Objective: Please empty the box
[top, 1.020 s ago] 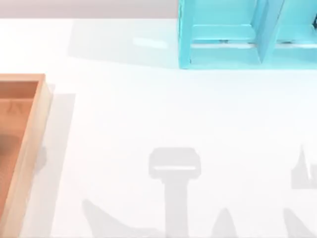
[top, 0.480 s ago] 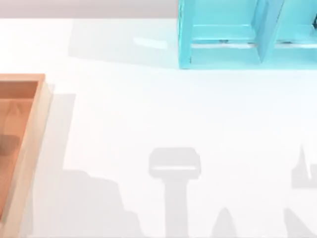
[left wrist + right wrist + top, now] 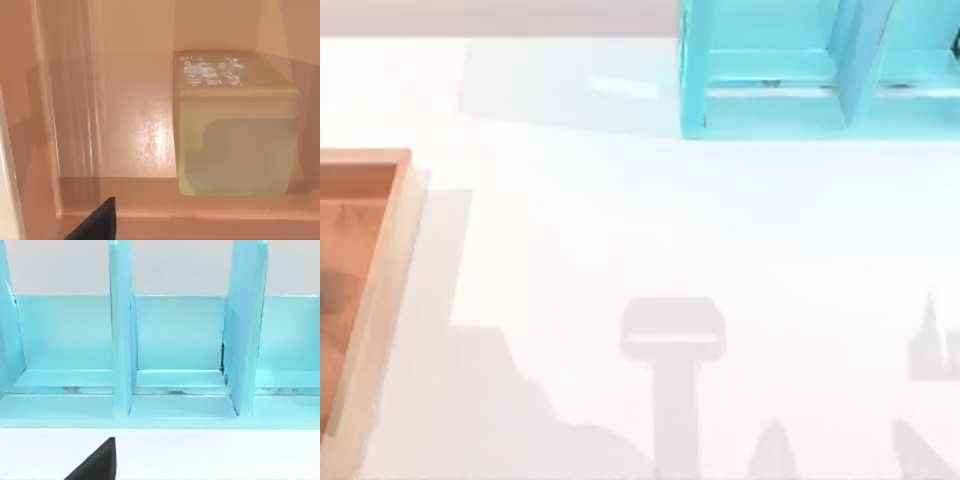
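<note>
The box (image 3: 386, 288), a shallow wooden tray with an orange-brown floor and tan rims, lies at the table's left edge in the top view and runs out of frame. The left wrist view looks closely into the box (image 3: 135, 125). A tan-gold cube (image 3: 235, 130) rests on its floor near one inner wall. A dark tip of my left gripper (image 3: 95, 225) shows at that picture's edge, above the box's near rim and apart from the cube. A dark tip of my right gripper (image 3: 95, 465) hangs over the white table, facing the shelf.
A turquoise shelf unit (image 3: 770, 100) with upright dividers stands at the table's back right; the right wrist view faces its compartments (image 3: 180, 340). Grey arm shadows lie across the front of the white table (image 3: 620, 220).
The shadow at the table's front left has spread rightwards, and a dark patch has shifted on the box floor. The shadows on the right have not moved.
</note>
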